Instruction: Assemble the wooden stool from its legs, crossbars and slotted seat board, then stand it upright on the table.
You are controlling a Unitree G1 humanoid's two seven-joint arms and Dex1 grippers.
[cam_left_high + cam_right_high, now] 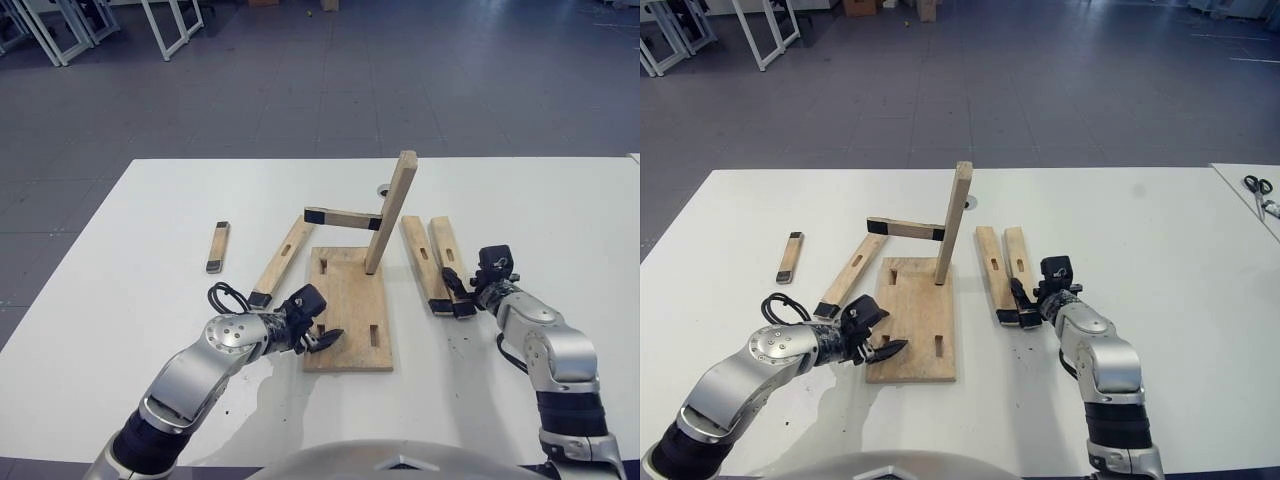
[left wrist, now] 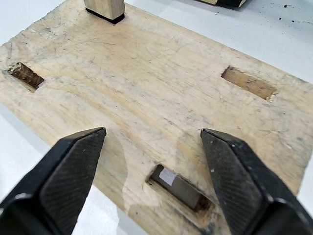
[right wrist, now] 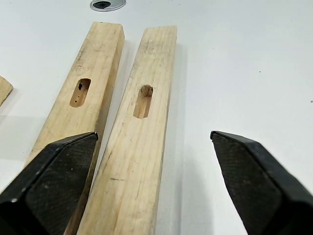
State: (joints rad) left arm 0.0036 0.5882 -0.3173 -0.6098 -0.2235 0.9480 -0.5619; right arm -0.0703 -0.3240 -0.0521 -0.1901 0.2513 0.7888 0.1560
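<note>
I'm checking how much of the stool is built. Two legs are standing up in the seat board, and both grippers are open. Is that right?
Not quite. Only one leg stands up in the seat board, as the left eye view shows. The left gripper and the right gripper are both open, just as you said.
</note>
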